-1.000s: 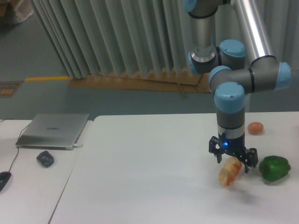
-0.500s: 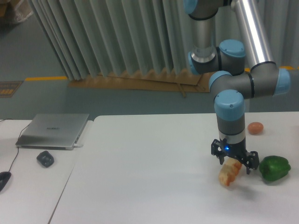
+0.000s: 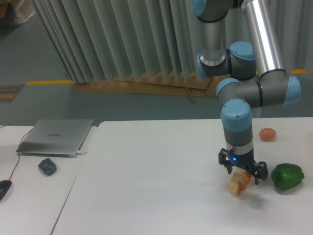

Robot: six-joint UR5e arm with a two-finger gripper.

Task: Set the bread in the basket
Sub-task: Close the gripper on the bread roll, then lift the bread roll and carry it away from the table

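The bread (image 3: pixel 239 183) is a small golden-tan roll with an orange-brown crust, lying on the table below my gripper (image 3: pixel 242 175) at the right of the white table (image 3: pixel 156 186). The gripper is open above the bread and holds nothing. No basket shows in the camera view.
A green bell pepper (image 3: pixel 287 176) lies just right of the gripper. A small orange-brown ball (image 3: pixel 267 134) sits behind it near the far edge. A laptop (image 3: pixel 56 136), a dark small object (image 3: pixel 47 166) and a mouse (image 3: pixel 4 188) lie on the left desk.
The empty gripper has shifted slightly left and a little lower. The pepper and the ball have not moved.
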